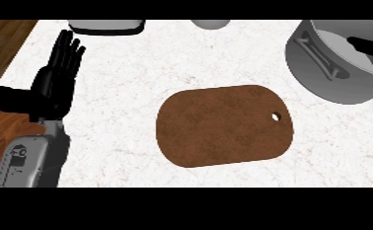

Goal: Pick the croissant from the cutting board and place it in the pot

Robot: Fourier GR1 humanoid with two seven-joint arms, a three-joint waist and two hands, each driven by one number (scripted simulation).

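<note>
The brown cutting board (224, 125) lies in the middle of the white counter with nothing on it. No croissant shows anywhere in the view. The grey pot (342, 88) stands at the upper right, partly cut off by the view's edge, one handle (320, 56) facing the board. A black tip of my right hand (361, 44) reaches in from the right edge over the pot's opening; the rest of that hand is out of view. My left hand (58, 73) rests open at the left edge, fingers straight and pointing up.
A grey and black appliance (107, 26) sits at the counter's far edge on the left, and a grey rounded object (211, 24) is beside it. The counter's left edge (15, 39) borders dark wood.
</note>
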